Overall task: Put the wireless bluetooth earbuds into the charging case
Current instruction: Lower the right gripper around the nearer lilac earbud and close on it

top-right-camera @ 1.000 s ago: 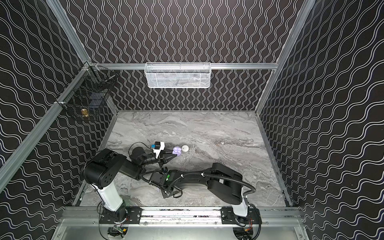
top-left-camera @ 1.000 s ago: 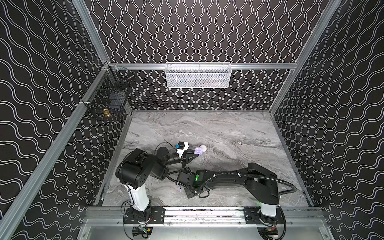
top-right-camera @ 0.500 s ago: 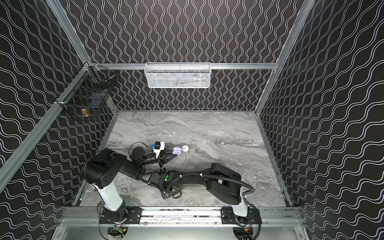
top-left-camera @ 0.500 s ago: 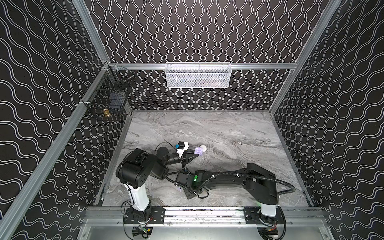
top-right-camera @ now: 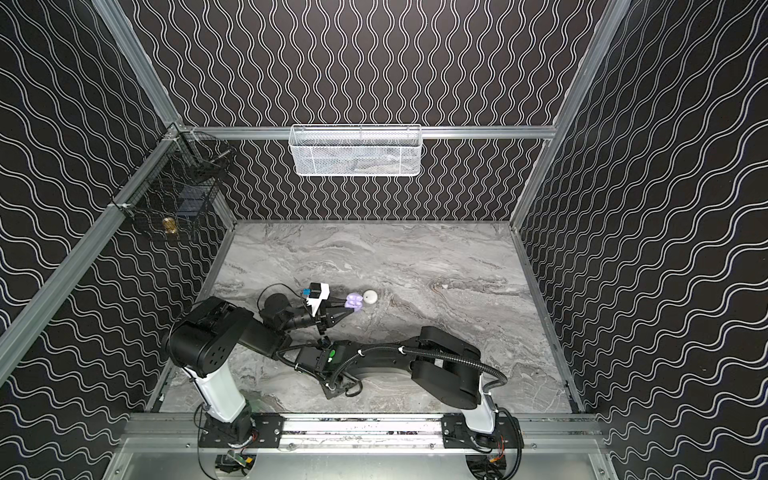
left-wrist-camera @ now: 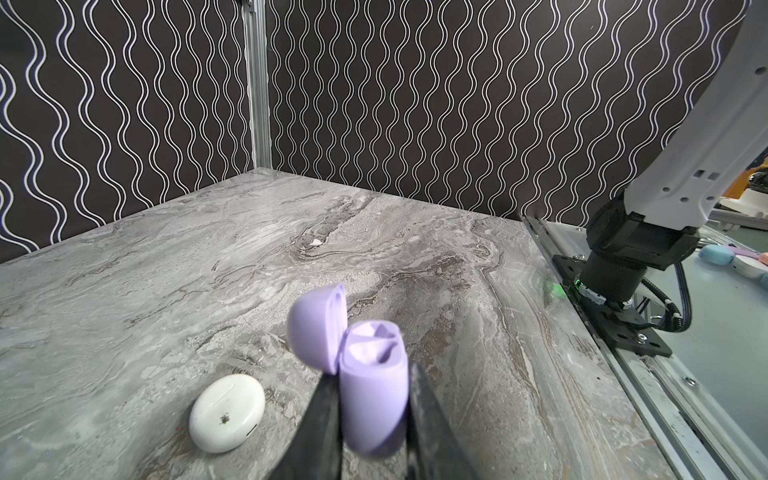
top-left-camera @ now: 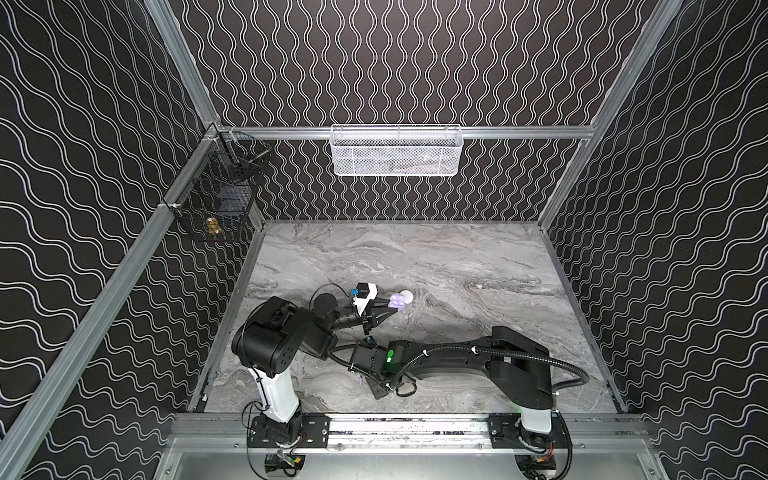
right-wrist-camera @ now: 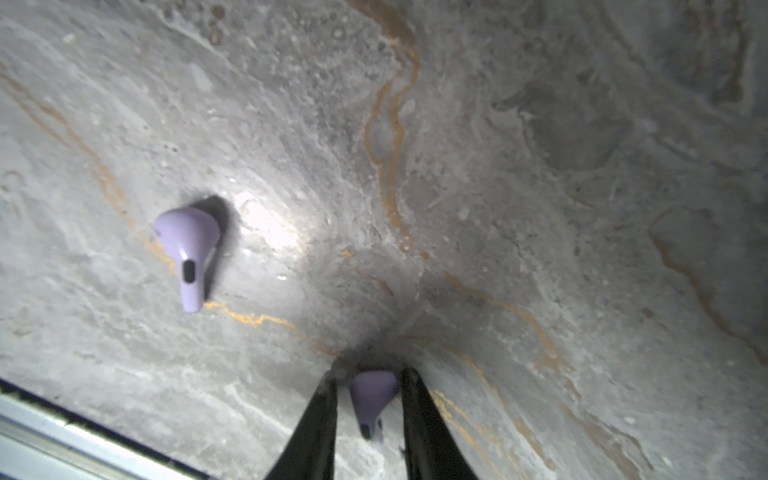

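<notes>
Lavender earbud (right-wrist-camera: 374, 399) sits between the right gripper's open fingers about 7 o'clock of the open charging case (top-left-camera: 397, 302), clamped upright by the left gripper (left-wrist-camera: 372, 370); best lifted clear, then lowered stem-first into an empty well.

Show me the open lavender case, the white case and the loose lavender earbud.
open lavender case (left-wrist-camera: 372, 399): left wrist view, front of its body.
white case (left-wrist-camera: 226, 411): left wrist view, middle of its top.
loose lavender earbud (right-wrist-camera: 185, 235): right wrist view, its rounded head.
</notes>
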Controlling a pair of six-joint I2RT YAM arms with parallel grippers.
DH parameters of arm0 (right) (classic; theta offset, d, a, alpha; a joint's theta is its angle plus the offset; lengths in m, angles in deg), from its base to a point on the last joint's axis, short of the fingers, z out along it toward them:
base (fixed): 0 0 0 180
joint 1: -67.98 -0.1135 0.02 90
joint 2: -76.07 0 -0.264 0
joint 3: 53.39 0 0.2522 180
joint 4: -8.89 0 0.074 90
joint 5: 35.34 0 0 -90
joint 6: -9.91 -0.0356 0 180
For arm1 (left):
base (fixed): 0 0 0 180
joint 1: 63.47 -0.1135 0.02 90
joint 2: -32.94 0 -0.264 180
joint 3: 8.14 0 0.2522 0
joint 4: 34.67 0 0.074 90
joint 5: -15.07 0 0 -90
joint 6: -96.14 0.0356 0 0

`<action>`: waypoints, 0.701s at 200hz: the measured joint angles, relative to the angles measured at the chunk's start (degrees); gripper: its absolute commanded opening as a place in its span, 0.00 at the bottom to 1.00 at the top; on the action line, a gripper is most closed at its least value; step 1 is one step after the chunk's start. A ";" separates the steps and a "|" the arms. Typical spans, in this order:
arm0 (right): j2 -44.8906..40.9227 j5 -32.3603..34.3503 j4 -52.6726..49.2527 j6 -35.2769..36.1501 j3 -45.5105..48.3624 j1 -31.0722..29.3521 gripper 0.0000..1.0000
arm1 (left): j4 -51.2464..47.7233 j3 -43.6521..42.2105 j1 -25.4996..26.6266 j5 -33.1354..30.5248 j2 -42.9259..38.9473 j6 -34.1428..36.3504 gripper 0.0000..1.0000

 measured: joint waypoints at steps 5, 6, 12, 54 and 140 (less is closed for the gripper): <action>0.04 0.09 -0.04 0.11 -0.07 -0.02 0.29 | 0.00 0.00 0.00 0.00 0.00 0.00 0.22; 0.04 0.11 -0.07 0.11 -0.07 -0.02 0.29 | 0.00 0.00 0.00 0.00 0.00 0.00 0.22; 0.09 0.24 -0.09 0.13 -0.09 -0.02 0.30 | 0.00 0.00 0.00 0.00 0.00 0.00 0.22; 0.09 1.07 -0.17 0.66 -0.22 0.00 0.30 | 0.02 0.09 0.00 0.00 0.02 -0.02 0.22; 0.07 0.83 0.42 3.26 -0.31 -0.37 0.30 | 0.00 0.17 -0.07 -0.02 0.13 -0.20 0.22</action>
